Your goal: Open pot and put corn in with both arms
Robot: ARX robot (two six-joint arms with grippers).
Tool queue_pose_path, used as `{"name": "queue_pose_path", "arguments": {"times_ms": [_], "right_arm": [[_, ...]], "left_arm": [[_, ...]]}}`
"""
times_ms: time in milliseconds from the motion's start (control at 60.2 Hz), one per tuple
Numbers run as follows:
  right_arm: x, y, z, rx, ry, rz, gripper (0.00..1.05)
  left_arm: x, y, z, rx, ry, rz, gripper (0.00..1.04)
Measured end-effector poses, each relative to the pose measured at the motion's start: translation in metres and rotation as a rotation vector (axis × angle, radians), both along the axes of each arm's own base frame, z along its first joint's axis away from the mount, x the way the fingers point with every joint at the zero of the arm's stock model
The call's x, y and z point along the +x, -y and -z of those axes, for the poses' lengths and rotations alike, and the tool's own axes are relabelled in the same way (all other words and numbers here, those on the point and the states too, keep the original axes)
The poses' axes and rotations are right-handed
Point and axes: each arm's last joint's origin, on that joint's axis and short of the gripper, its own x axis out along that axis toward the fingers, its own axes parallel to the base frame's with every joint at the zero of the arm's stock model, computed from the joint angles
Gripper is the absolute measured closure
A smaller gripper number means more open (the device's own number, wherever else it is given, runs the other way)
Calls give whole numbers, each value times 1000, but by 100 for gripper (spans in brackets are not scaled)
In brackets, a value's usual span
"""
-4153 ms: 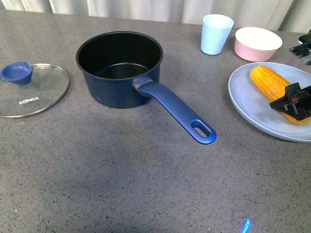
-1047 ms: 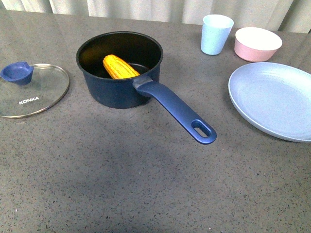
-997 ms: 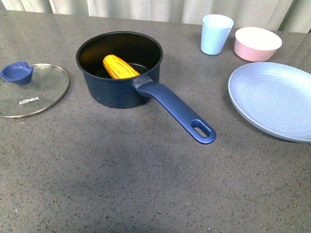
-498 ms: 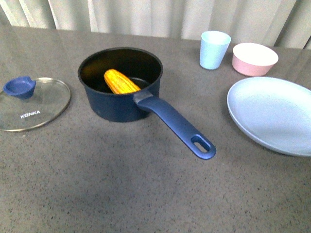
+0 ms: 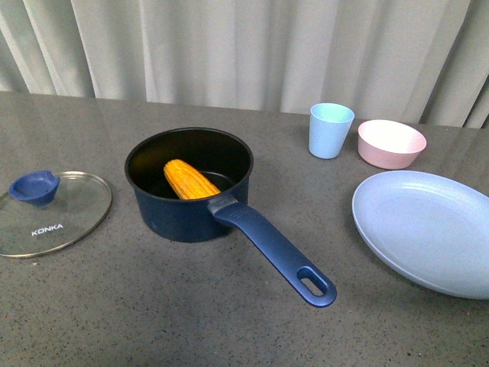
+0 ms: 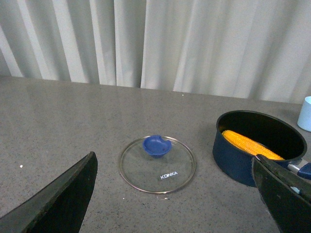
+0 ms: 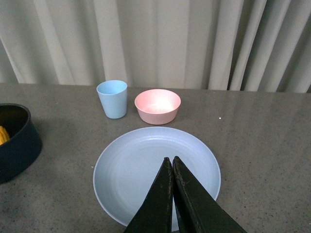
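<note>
In the front view, the dark navy blue saucepan (image 5: pixel 189 186) with a black interior sits left of centre on the grey speckled surface (image 5: pixel 191 321), its long blue handle running toward the lower right of the frame. The yellow-orange corn cob (image 5: pixel 191 180) lies inside it, tilted against the inner wall. The round glass lid with a blue knob (image 5: pixel 50 212) lies flat at the left edge of the frame, well apart from the saucepan, so the pot stands open.

At the right of the frame the wide pale blue plate (image 5: pixel 428 229) holds nothing. Behind it, in the upper right, stand a light blue cup (image 5: pixel 330 130) and a pink bowl (image 5: pixel 391 143).

Neither arm shows in the front view. In the left wrist view the left gripper (image 6: pixel 175 194) has its dark fingers spread wide at the lower corners of the frame and grips nothing; the lid sits between them in the picture, farther off on the surface. In the right wrist view the right gripper (image 7: pixel 172 167) has its fingers pressed together with nothing between them, poised over the plate.

Judged from this, both parts of the task look done: lid off, corn in the pot. Nothing appears left to do.
</note>
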Motion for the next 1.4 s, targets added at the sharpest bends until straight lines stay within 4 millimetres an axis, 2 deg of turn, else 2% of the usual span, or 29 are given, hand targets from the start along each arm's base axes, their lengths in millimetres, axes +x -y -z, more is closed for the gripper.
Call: {"name": "queue_pose_path", "arguments": {"times_ms": [183, 1063, 1213, 1395], "right_arm": [[-8, 0, 6, 0, 6, 0, 103], [-31, 0, 3, 0, 34, 3, 103], [-41, 0, 6, 0, 21, 3, 103], [-42, 0, 6, 0, 28, 3, 103]], "left_arm": [[0, 0, 0, 0, 0, 0, 9], [0, 0, 0, 0, 0, 0, 9], [0, 0, 0, 0, 0, 0, 9], [0, 0, 0, 0, 0, 0, 9]]}}
